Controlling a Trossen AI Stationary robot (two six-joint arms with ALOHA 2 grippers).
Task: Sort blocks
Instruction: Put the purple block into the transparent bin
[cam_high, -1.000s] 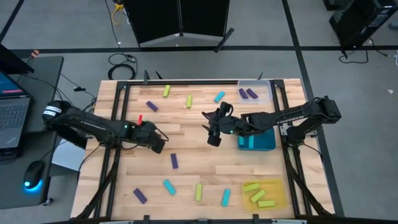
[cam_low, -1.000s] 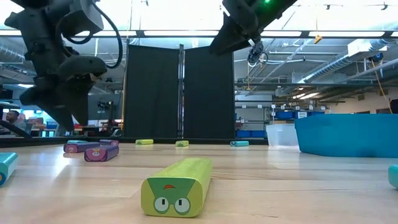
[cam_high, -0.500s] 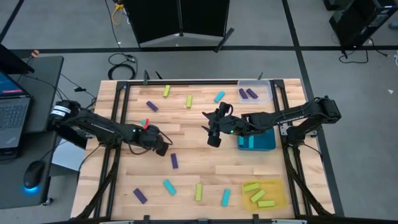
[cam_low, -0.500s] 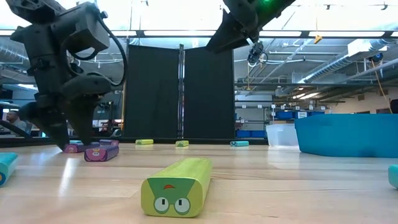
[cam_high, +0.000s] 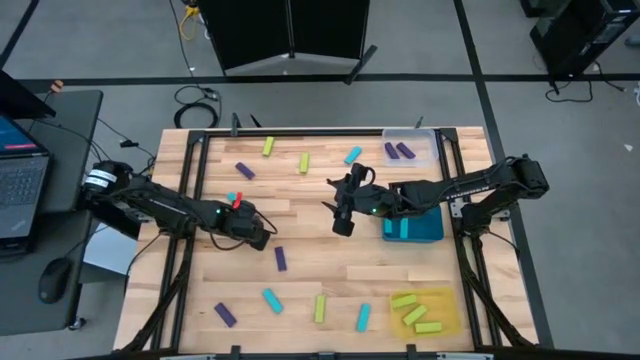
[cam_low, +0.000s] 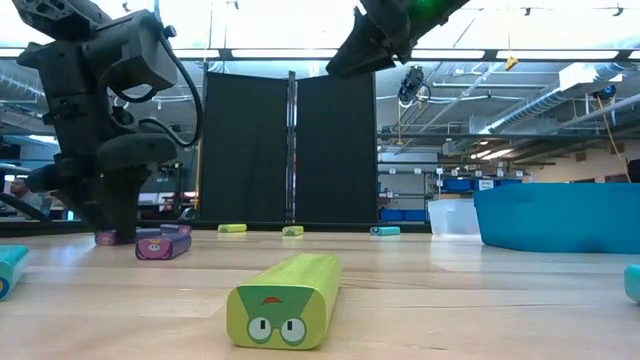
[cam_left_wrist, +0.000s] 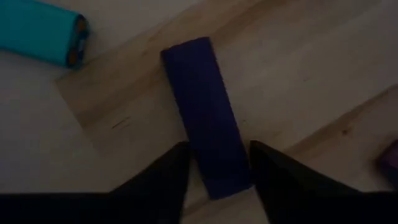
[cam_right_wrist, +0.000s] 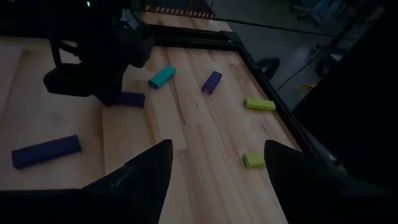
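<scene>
Straddling one end of a dark purple block (cam_left_wrist: 208, 137) on the wooden table (cam_high: 330, 270), the left gripper (cam_left_wrist: 214, 180) has its fingers parted either side, not visibly pinching it; a cyan block (cam_left_wrist: 40, 34) lies nearby; the right gripper (cam_high: 342, 222) hangs open and empty above mid-table; other blocks sit scattered, 2 purple ones in the clear tray (cam_high: 410, 150).
</scene>
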